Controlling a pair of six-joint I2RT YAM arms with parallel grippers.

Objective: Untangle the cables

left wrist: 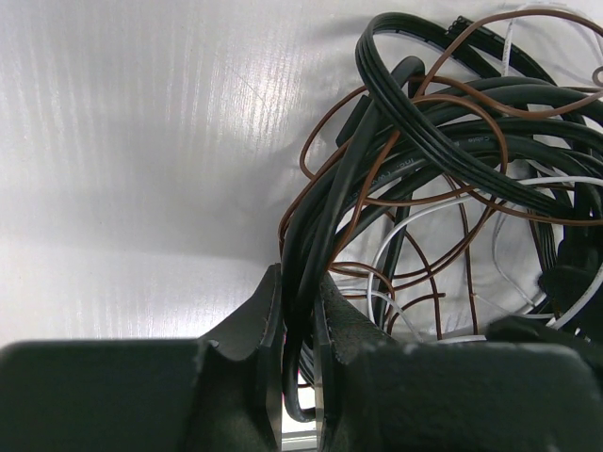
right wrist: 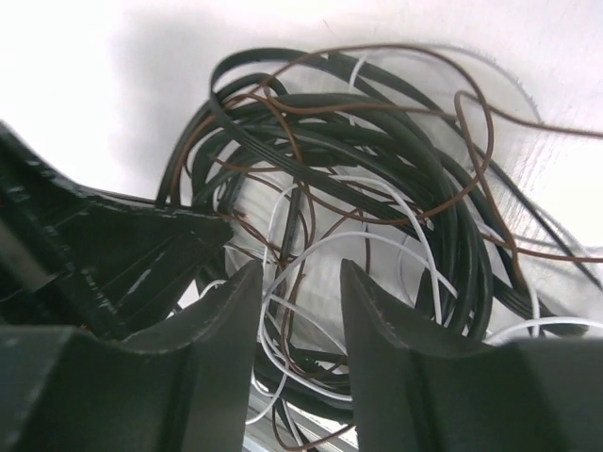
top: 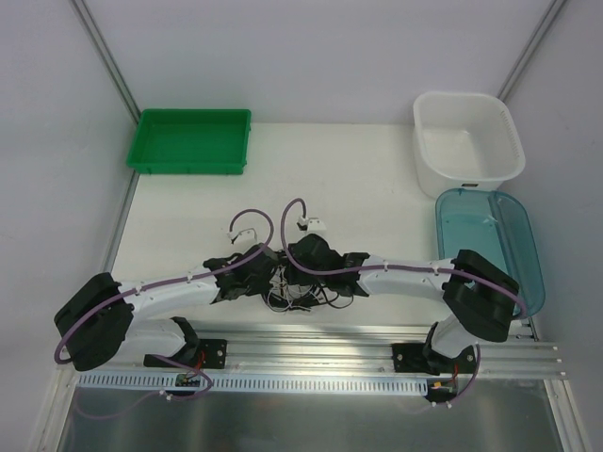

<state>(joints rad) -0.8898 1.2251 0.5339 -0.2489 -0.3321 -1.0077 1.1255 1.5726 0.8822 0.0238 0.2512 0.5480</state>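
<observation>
Plain grey walls (top: 311, 47) with slanting metal corner posts (top: 104, 56) are seen around a white table (top: 188, 217), whose surface is shown finely ribbed and glossy in the wrist views. A metal rail (top: 311, 344) is fixed along the near edge, with the left arm (top: 160, 287) and right arm (top: 405, 275) bolted on it and bent inward to the near middle. A white tub (top: 513, 141) is set at the far right, a blue translucent tray (top: 528, 245) just in front of it, and a green tray (top: 188, 169) at the far left. The cables (top: 301, 292), black, brown and white, are heaped in one tangle between the two wrists. The left gripper (left wrist: 300, 292) is clamped on black cords. The right gripper (right wrist: 301, 282) is held partly apart, thin white and brown cords lying loose in the gap.
</observation>
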